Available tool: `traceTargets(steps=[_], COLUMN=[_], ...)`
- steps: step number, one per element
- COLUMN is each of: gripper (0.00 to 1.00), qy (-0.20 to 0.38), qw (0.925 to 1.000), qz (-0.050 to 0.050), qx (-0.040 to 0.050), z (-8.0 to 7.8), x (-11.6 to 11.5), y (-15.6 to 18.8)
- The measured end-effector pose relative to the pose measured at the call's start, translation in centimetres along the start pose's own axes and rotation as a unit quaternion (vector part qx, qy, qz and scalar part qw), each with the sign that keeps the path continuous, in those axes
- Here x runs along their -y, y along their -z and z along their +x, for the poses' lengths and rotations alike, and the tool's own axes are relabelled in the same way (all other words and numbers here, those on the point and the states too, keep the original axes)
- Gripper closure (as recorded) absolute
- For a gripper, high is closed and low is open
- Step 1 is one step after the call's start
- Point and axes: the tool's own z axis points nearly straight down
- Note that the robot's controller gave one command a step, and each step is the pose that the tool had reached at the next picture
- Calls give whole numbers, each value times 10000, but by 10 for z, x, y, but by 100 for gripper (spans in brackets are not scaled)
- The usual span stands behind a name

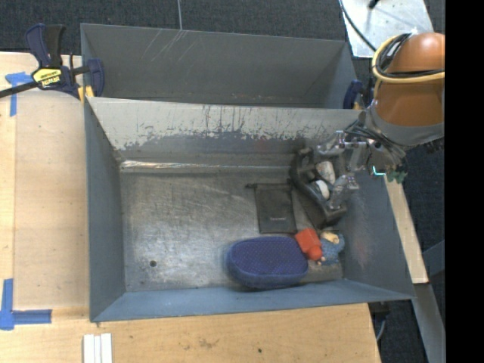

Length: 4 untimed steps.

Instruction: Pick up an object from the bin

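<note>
Since the gripper (pixel 325 184) sits low, up-right of the blue oval mesh pad (pixel 268 262) (clenched or released, can't tell), it might just skid off the flat dark rectangular plate (pixel 274 206) right above that pad.

**Colours and surface patterns in and over the bin**

My gripper (pixel 327 197) is black and silver metal, with pale whitish patches along it. The cover (pixel 412 82) above my wrist is glossy orange, rimmed in yellow and black. The bin (pixel 106 225) has blue-grey walls. Its floor is a lighter, scuffed grey mottled with fine scratches, and its back wall carries dark rust-brown vertical streaks. The oval pouch (pixel 266 262) is deep blue with a fine woven mesh pattern. Just beside it, the red piece (pixel 308 243) is a plain bright red, and the small toy (pixel 330 246) shows light blue and yellow-tan. The rectangular piece (pixel 274 209) is a uniform dark charcoal grey.
</note>
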Motion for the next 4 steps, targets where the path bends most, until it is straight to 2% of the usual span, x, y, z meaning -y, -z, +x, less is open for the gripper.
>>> traceTargets(steps=[1, 2, 3, 4], gripper=[0, 0, 0, 100], qy=[-611, -314, 850, 862], qw=[9980, 9995, 9963, 9960], qz=[0, -3, -78, -64], qx=[133, 53, 117, 206], z=[43, -7, 12, 7], x=[-1, -46, -16, -17], y=[-60, -34, -89, -86])
